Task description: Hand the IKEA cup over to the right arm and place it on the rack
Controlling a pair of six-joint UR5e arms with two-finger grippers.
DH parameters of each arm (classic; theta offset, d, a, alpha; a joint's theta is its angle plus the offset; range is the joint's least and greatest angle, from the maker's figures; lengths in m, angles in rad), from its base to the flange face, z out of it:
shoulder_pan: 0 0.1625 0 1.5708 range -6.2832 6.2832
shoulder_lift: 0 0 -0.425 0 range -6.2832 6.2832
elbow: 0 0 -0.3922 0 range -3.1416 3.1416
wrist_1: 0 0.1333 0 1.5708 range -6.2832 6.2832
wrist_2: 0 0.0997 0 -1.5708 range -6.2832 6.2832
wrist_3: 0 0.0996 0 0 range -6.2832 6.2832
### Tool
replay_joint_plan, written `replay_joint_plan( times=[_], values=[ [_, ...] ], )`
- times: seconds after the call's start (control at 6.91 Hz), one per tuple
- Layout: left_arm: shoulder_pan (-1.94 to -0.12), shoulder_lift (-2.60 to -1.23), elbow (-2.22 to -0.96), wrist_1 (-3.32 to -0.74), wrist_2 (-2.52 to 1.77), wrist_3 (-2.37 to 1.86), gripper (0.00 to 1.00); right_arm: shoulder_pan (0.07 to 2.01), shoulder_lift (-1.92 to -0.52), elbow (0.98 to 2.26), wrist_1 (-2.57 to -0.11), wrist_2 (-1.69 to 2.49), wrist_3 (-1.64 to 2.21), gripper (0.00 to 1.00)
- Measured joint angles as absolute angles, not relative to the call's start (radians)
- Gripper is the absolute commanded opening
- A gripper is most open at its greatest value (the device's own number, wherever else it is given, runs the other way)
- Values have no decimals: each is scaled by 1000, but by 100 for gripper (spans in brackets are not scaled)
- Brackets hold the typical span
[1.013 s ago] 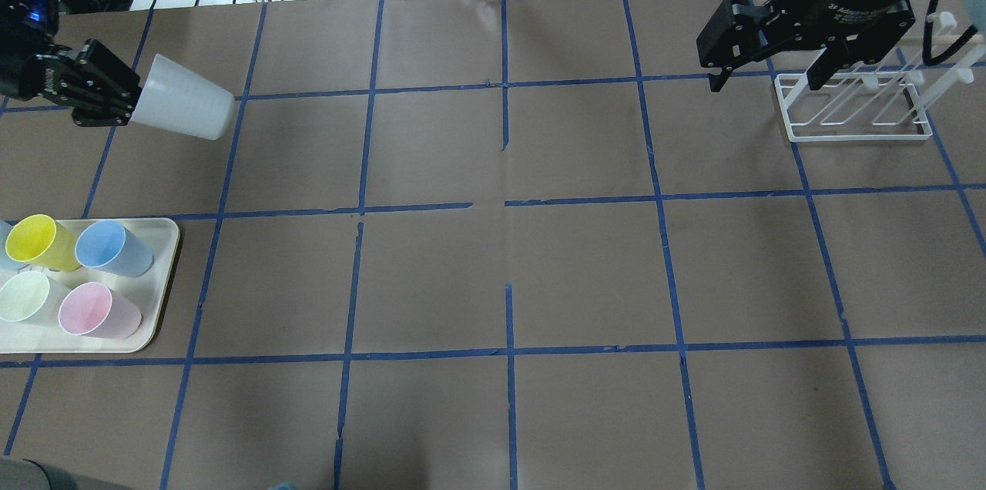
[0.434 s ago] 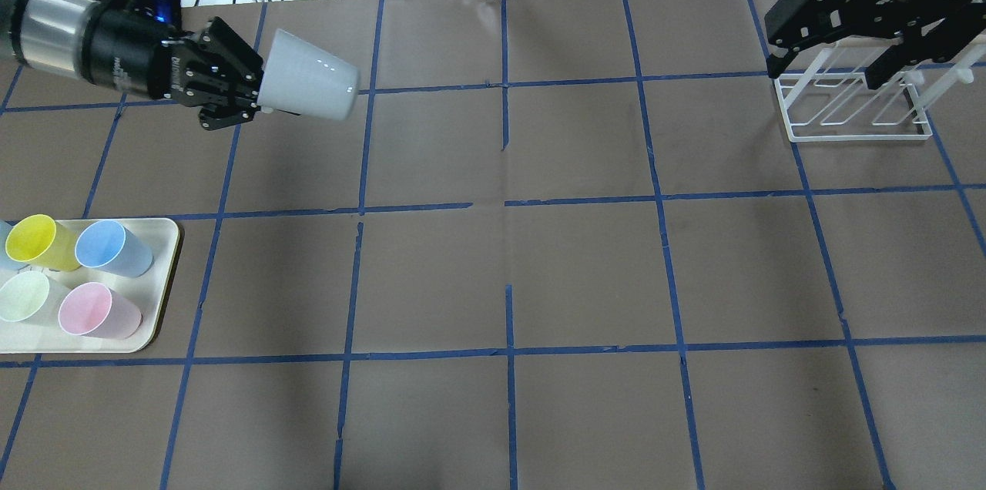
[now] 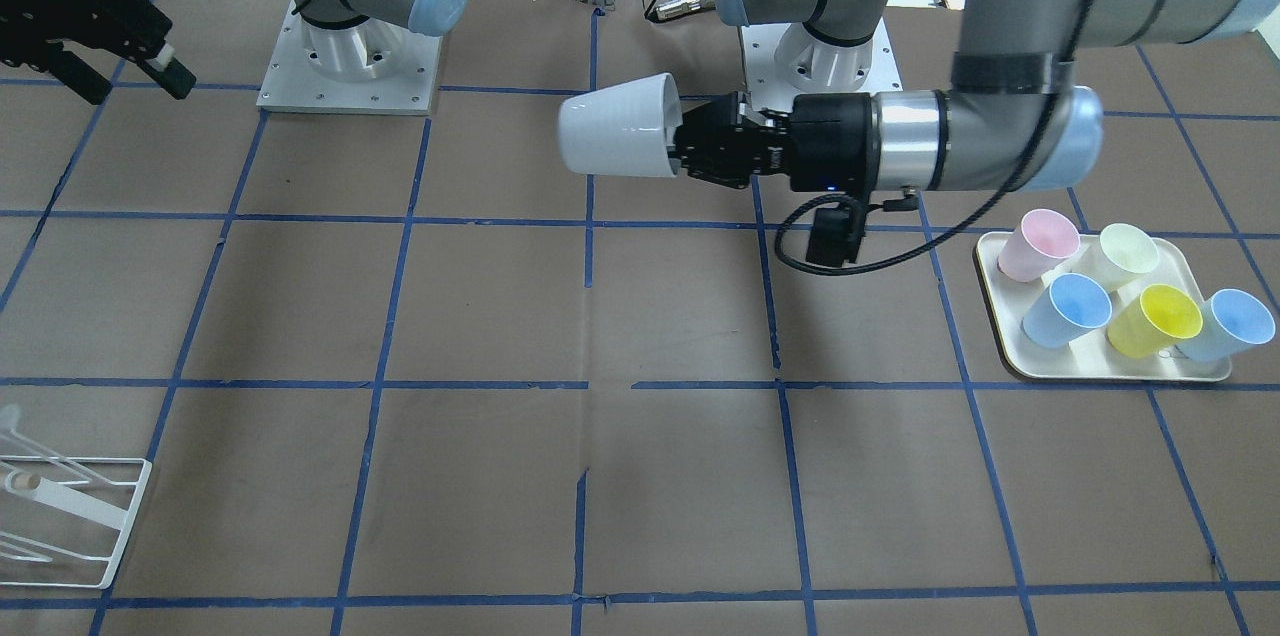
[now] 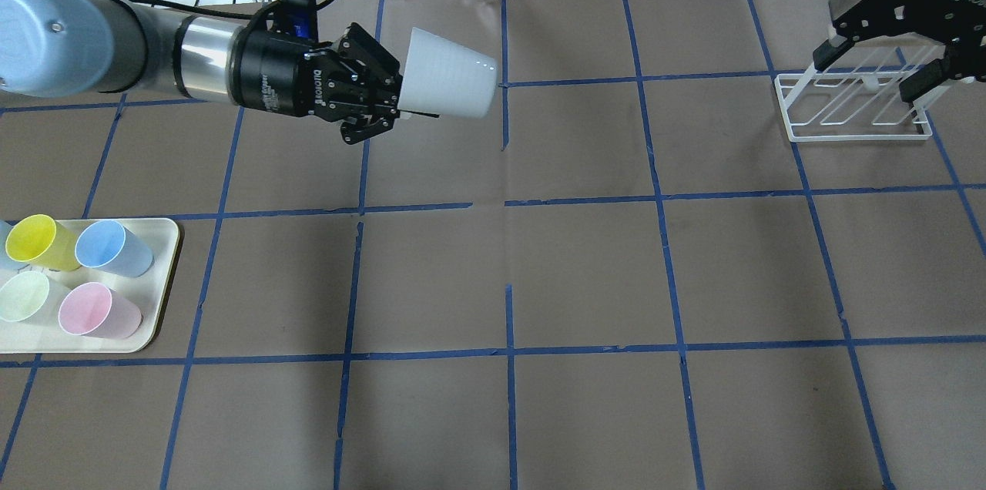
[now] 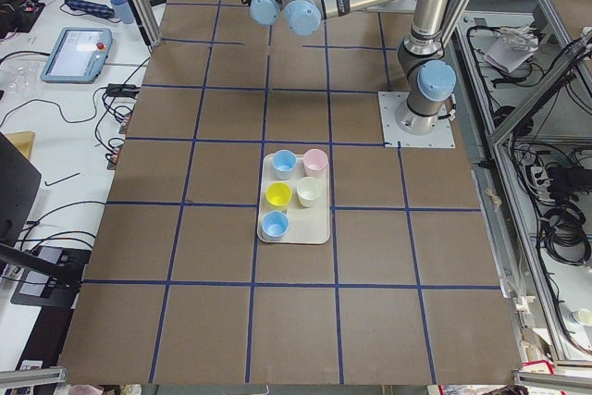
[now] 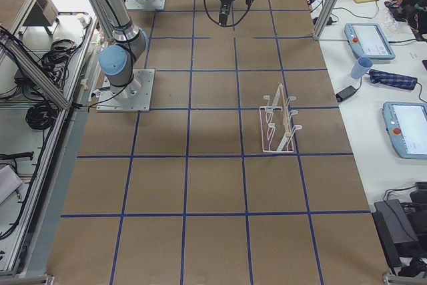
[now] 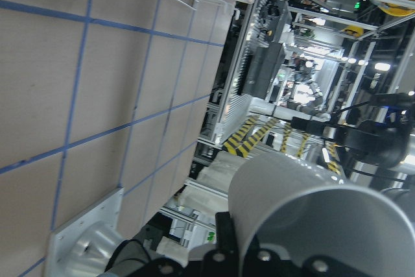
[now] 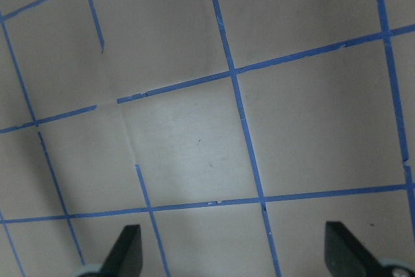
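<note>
The IKEA cup (image 4: 451,74) is light grey and lies sideways in the air over the back middle of the table, base pointing right. My left gripper (image 4: 389,93) is shut on its rim end. The front view shows the same gripper (image 3: 700,151) and cup (image 3: 620,138). The cup (image 7: 311,212) fills the lower right of the left wrist view. My right gripper (image 4: 874,70) is open and empty, hovering short of the white wire rack (image 4: 856,138) at the back right. Its fingertips (image 8: 126,251) show only bare table between them.
A cream tray (image 4: 158,297) at the left edge holds several coloured cups: yellow, blue, pale green, pink. It also shows in the front view (image 3: 1000,306). The rack (image 3: 80,461) sits at that view's lower left. Cables and a blue cup lie beyond the back edge.
My left arm has swung right from the far left to the back middle, carrying the cup. My right gripper has drawn back to the right, short of the rack, still open.
</note>
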State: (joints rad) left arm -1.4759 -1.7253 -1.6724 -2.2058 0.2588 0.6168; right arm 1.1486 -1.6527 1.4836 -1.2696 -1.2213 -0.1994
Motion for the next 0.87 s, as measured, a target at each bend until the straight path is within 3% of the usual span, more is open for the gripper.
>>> replay_joint_plan(
  times=[0.43, 0.87],
  values=[
    [-1658, -1754, -1722, -2078, -61, 630, 0, 944, -1653, 1498, -1031, -984, -271, 100],
    [-1752, -1760, -1762, -1992, -267, 629, 0, 915, -1656, 1501, -673, -754, -335, 100]
  ],
)
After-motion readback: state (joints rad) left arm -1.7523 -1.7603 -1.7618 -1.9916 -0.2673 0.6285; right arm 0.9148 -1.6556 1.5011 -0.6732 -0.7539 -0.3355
